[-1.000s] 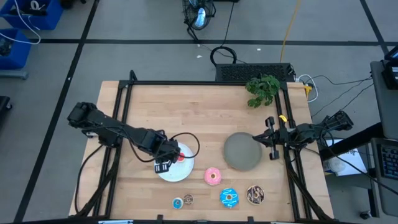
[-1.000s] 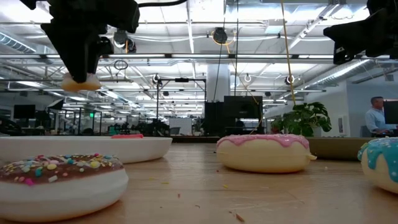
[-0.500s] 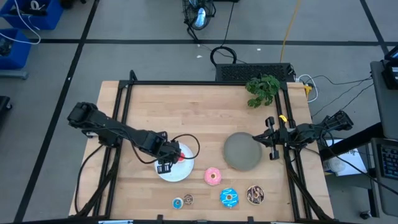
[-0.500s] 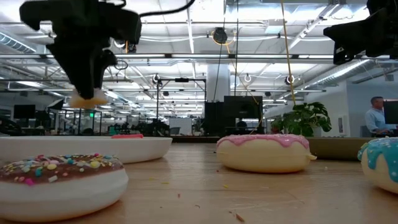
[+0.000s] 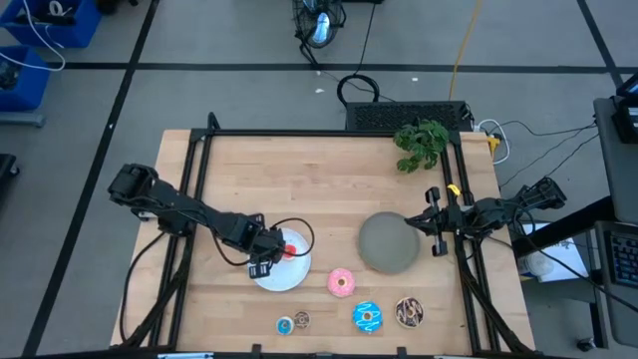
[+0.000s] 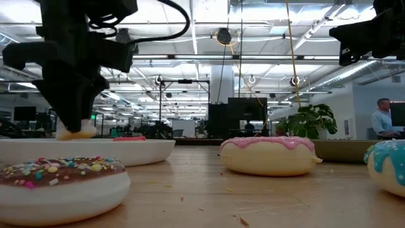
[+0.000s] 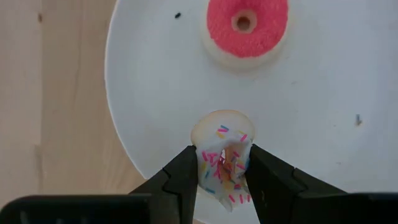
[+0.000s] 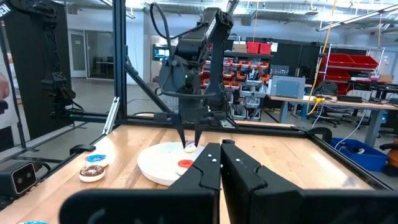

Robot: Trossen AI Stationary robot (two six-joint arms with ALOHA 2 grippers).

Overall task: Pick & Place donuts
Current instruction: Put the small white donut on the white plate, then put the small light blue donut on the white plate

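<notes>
Hanging low over the white plate (image 5: 282, 273), the left gripper (image 7: 222, 177) has a tiny sprinkled donut (image 7: 224, 155) pinched between its two fingers (image 7: 183, 177), jaws narrowed right down on it. From the wrist camera you can see pale icing with colourful sprinkles, the piece held on edge, its lower end right at the plate surface, though I can't tell if it's actually touching. From table level it sits just above the plate rim under the fingertips.

Just past the jaws, further onto the same plate, a small red-orange donut (image 7: 247, 26) lies flat with its hole up.

Off to the side of the jaws, away from the plate, the rest are on bare wood near the front edge: a pink donut (image 5: 341, 283) just beside the plate, then a blue sprinkled donut (image 5: 368, 317), a dark brown drizzled donut (image 5: 410, 312), and two tiny ones, blue (image 5: 285, 325) and brown (image 5: 302, 319), touching or nearly so.

The grey plate (image 5: 389, 242) sits between the pink donut and the right gripper (image 8: 220, 163), which is parked at the right table edge with its fingers pressed together, holding nothing. A potted plant (image 5: 421, 143) stands at the far side of the table (image 5: 299, 179).

A person (image 6: 383, 118) stands way back in the room.
</notes>
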